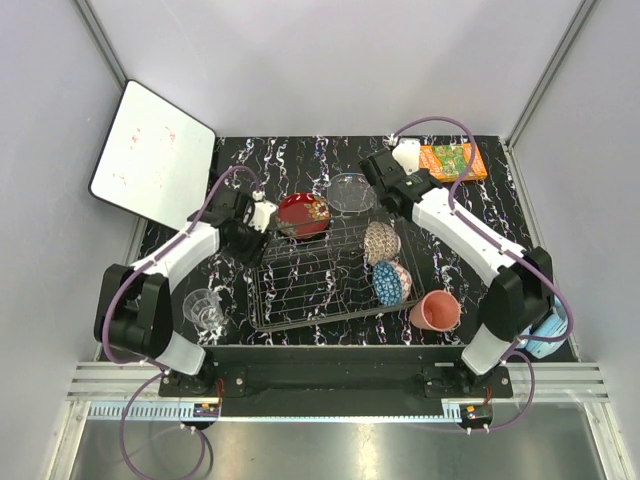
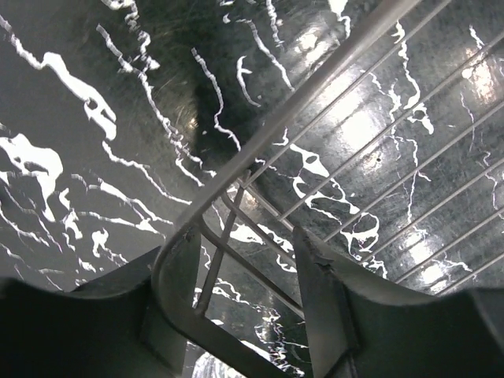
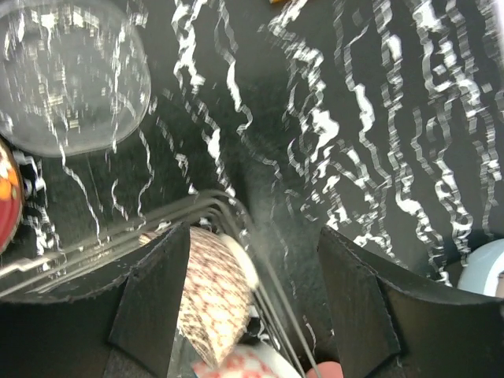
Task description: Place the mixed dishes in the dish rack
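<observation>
Bases of both arms (image 1: 188,368) are bolted at the near edge of the black marbled surface (image 1: 290,160).

- White board (image 1: 150,155), far left. Faint red marks are noted; nothing legible.
- Clear glass cup (image 1: 205,308), near left, upright on the surface beside the dish rack (image 1: 310,285). Not loaded.
- Left gripper (image 2: 244,244). Jaws are parted, with the rack's far-left corner wire between them. A grip on it cannot be confirmed.
- Red gold-patterned dish (image 1: 303,215), overlapping the rack's far-left corner. Whether it is seated among the tines cannot be told.
- Clear glass bowl (image 1: 352,192), on the surface just beyond the rack's far rim. Not loaded.
- Beige-brown patterned bowl (image 1: 381,242) and blue patterned bowl (image 1: 391,282), stood on edge in the rack's right end. Loaded.
- Right gripper (image 3: 253,236), over the rack's far-right corner. Jaws are spread wide and nothing is held.
- Salmon-pink cup (image 1: 435,310), on its side just right of the rack. Not loaded.
- Orange book (image 1: 453,160), far right. Cover print is too small to be read.
- Blue-and-white striped cloth, near right.

Tally: two of six are judged loaded, three remain outside, one is doubtful. No brand is found.
</observation>
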`<state>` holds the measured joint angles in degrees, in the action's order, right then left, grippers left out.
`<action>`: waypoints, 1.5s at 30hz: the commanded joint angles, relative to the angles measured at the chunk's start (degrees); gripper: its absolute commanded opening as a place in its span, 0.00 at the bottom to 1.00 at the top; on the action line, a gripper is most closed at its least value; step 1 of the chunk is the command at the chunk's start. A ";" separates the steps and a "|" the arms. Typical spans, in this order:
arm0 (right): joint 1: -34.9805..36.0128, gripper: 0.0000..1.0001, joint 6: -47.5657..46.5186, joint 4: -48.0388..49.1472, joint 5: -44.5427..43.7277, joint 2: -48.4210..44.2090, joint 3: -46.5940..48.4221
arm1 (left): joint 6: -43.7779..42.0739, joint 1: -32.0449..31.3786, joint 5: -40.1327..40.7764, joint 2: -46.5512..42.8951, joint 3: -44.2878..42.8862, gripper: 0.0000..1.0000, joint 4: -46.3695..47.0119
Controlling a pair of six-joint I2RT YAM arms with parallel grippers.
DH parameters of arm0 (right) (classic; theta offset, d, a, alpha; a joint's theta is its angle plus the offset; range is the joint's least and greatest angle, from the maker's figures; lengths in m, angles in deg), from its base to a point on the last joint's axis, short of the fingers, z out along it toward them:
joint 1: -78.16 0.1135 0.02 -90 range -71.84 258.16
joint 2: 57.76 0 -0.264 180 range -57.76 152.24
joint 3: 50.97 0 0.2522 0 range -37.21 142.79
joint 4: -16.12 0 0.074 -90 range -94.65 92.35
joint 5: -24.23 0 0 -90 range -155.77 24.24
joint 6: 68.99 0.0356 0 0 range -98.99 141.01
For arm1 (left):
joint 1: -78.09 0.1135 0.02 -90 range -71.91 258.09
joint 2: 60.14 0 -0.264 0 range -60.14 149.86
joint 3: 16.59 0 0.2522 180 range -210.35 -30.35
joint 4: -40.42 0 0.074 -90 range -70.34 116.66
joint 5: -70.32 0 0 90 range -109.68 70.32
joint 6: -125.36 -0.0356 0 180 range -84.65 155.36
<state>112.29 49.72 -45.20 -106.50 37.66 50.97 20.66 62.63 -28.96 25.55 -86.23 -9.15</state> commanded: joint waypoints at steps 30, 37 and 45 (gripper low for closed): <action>-4.86 0.75 3.64 0.79 5.31 -3.31 -6.28 | -3.15 4.48 0.76 10.47 -18.14 0.63 -3.30; -7.93 0.77 3.72 2.02 14.25 4.59 4.09 | 0.37 3.86 -4.78 3.44 -21.98 0.99 -9.96; -18.38 0.75 6.09 7.38 44.75 24.60 19.63 | 0.02 7.73 -8.73 -2.97 -28.07 0.99 -16.39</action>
<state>98.12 53.76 -40.39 -79.31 52.74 63.43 20.24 68.49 -33.68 27.43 -112.32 -22.03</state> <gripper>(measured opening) 0.773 0.988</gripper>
